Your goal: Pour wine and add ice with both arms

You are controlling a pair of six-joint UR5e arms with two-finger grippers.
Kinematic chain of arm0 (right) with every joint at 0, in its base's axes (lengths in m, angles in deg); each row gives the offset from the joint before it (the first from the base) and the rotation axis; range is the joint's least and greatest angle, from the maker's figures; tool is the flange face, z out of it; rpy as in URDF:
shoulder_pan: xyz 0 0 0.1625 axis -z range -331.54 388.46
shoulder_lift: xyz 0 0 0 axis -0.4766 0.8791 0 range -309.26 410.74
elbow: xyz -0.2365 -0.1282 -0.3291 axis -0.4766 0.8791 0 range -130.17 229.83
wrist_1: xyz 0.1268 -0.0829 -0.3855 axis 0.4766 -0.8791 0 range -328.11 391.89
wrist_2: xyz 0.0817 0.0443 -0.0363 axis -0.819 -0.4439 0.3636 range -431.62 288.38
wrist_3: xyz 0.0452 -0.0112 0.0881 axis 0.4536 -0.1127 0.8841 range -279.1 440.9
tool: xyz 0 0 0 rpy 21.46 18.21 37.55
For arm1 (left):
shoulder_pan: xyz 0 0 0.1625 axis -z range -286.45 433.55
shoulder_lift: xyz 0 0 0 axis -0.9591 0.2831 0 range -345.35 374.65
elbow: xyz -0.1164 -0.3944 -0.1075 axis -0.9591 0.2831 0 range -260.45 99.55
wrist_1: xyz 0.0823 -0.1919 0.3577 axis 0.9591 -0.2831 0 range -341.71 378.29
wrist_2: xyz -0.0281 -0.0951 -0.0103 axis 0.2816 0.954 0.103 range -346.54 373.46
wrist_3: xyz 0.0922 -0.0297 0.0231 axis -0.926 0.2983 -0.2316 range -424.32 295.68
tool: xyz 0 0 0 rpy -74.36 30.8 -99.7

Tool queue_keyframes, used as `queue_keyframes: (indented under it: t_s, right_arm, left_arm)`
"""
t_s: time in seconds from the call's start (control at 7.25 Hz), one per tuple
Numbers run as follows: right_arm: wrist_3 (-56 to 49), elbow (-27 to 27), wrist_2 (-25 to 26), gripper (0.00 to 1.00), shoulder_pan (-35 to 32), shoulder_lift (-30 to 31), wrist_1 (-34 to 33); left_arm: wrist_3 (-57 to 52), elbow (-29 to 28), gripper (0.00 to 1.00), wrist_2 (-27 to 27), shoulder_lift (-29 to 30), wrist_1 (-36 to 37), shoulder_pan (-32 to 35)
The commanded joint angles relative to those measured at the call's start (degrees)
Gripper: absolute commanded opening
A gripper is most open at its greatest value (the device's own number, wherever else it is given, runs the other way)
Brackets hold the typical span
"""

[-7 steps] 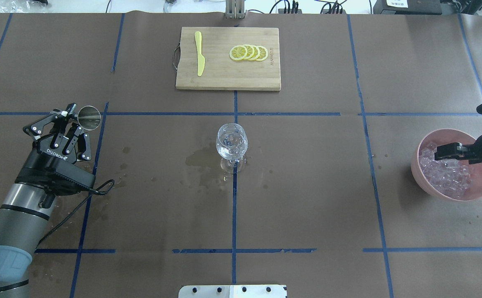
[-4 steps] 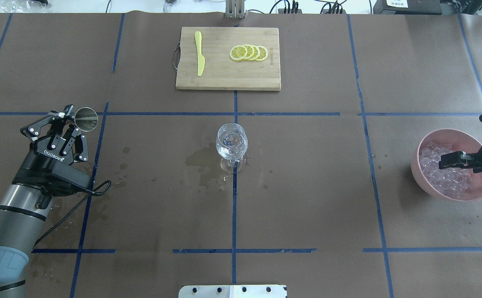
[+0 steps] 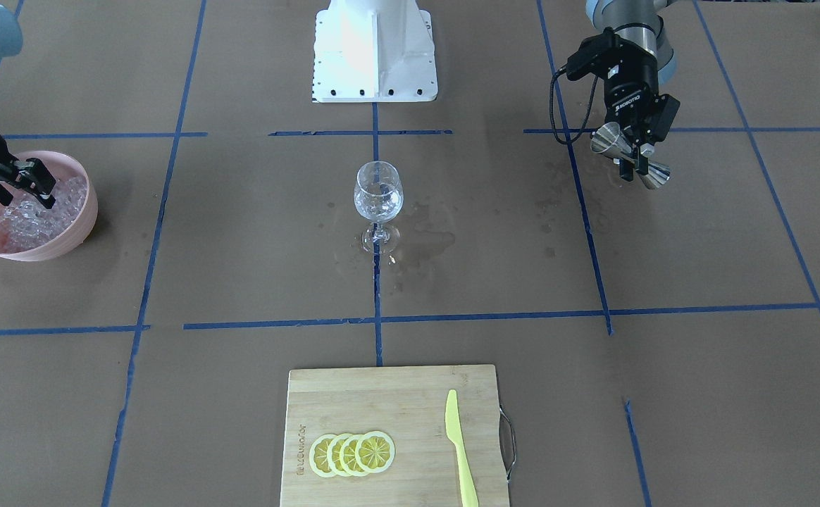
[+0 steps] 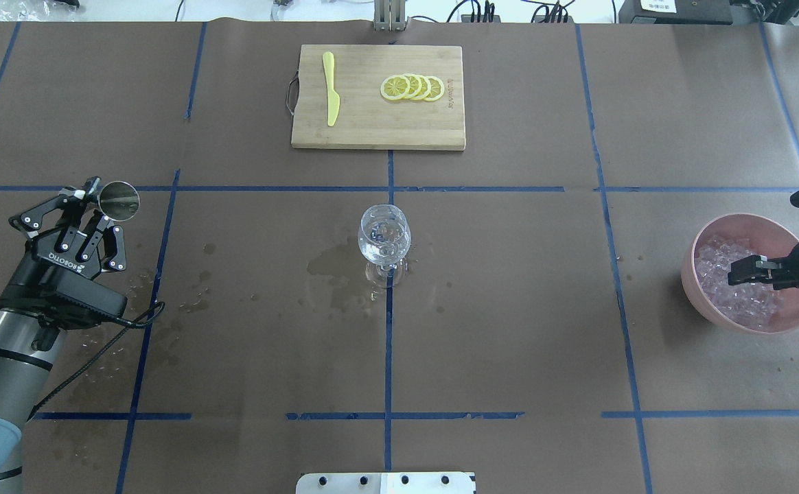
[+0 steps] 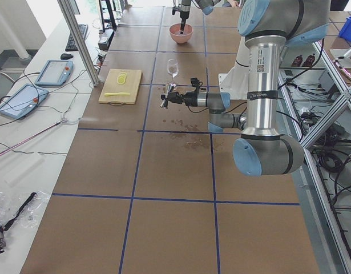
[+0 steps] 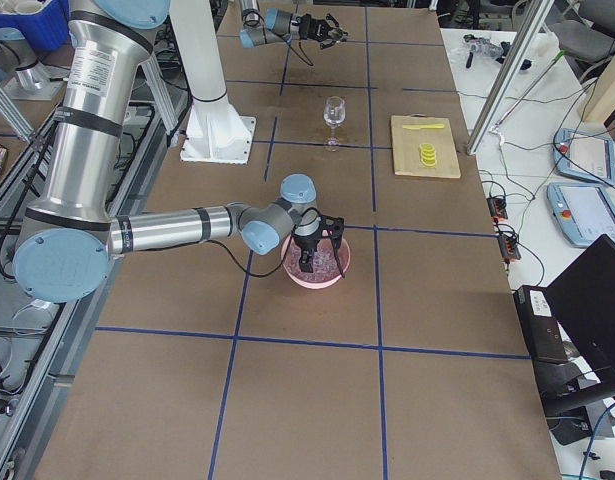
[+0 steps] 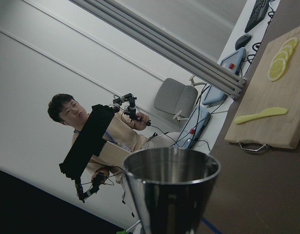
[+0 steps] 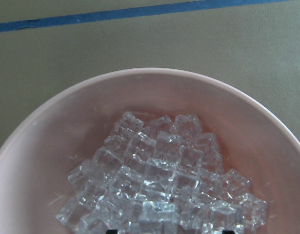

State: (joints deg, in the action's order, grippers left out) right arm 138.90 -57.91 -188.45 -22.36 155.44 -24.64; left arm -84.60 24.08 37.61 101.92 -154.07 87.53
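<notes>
A clear stemmed wine glass (image 4: 384,237) stands at the table's centre, also in the front-facing view (image 3: 378,193). My left gripper (image 4: 97,209) is shut on a steel jigger (image 4: 119,200), held tilted above the table's left side (image 3: 628,156); its rim shows at the lower middle of the left wrist view (image 7: 171,190). My right gripper (image 4: 737,272) is open, fingers down in the pink bowl (image 4: 749,218) among the ice (image 4: 743,305). The right wrist view shows the ice (image 8: 159,180) heaped in the bowl (image 8: 52,141).
A bamboo cutting board (image 4: 377,130) at the far middle carries a yellow knife (image 4: 331,89) and several lemon slices (image 4: 413,88). Wet stains (image 4: 331,264) lie left of the glass. The white base (image 3: 373,49) stands at the robot's edge.
My left gripper has moved left with the jigger. My right gripper has sunk lower into the bowl of ice.
</notes>
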Motion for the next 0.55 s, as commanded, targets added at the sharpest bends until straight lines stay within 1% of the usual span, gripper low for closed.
queue_keyframes:
  t_s: [0.0,0.28,0.41]
  right_arm:
    - [-0.1,0.1,0.3,0.61,0.0,-0.2,-0.1]
    - [-0.1,0.0,0.3,0.39,0.0,-0.2,0.0]
    - [-0.1,-0.1,0.3,0.26,-0.1,-0.2,0.0]
  left_arm:
    - [0.1,-0.7,0.00,0.0,-0.2,-1.6,0.0]
    - [1.1,-1.2,0.00,0.0,-0.2,-2.0,0.0]
    - [5.2,-1.2,0.00,0.0,-0.8,-2.0,-0.1]
